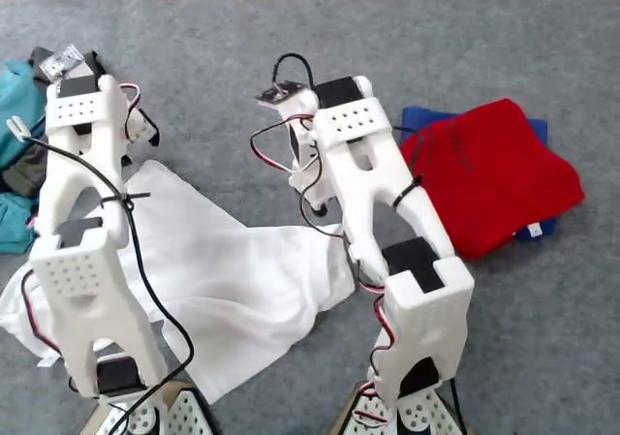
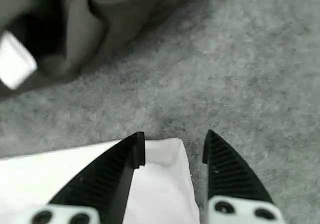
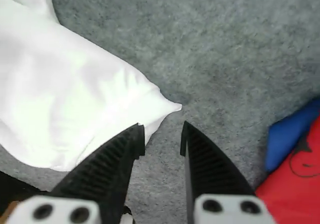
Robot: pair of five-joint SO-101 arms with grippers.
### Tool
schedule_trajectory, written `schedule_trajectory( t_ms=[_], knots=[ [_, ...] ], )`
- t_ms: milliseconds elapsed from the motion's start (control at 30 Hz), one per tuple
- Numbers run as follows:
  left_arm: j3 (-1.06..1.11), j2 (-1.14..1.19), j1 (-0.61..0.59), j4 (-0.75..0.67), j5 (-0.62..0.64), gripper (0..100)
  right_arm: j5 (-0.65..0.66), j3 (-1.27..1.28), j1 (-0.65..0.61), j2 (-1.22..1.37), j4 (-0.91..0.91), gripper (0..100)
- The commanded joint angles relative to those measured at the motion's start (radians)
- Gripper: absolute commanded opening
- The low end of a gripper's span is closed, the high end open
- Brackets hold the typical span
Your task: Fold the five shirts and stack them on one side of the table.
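Waiting at the far left edge of the grey carpet-like counter (image 1: 387, 47), a crumpled teal cloth shirt (image 1: 15, 154) lies bunched with something dark. It is unfolded, probably parked there until its turn. Just beside it, the left end effector (image 2: 175, 134) hangs low over the counter with its jaws partly open. A corner of the large white cloth shirt (image 2: 75, 179) sits in the gap between them, though I cannot tell whether either jaw touches the cloth. That placing reads as a set-up to pinch the corner.

The white shirt (image 1: 242, 280) lies loose and wrinkled across the middle of the counter, between the two arms and not yet folded. At its opposite corner the right end effector (image 3: 162, 126) points down with a narrower gap and holds nothing. The pointed tip of the cloth lies just beside one jaw, not between them. One arm at each corner suggests a fold made by lifting both ends together.

To the right, a folded red cloth shirt (image 1: 494, 173) rests on a folded blue cloth shirt (image 1: 426, 120), the two touching. This is apparently the stack the task asks for.
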Motion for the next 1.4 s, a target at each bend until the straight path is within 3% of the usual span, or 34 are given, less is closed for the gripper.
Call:
schedule_trajectory(
  t_ms=[0,300,533,967,1167,1367],
  knots=[
    [-0.211,0.052,0.016,0.126,0.089,20,0.097,-0.084,0.014,-0.054,0.005,12.7],
    [-0.596,0.282,0.067,0.336,0.186,19,0.132,-0.097,0.025,-0.054,0.009,12.7],
    [-0.746,0.436,0.067,0.413,0.189,19,0.132,-0.099,0.049,-0.054,0.003,12.7],
    [-0.760,0.471,0.064,0.417,0.186,19,0.133,-0.110,0.051,-0.008,0.002,12.7],
    [-0.690,0.307,0.038,0.419,0.178,19,0.130,-0.150,0.052,0.024,0.009,12.7],
    [-0.519,0.094,0.093,0.417,0.155,19,0.132,-0.147,0.052,0.024,0.009,12.7]
  ],
)
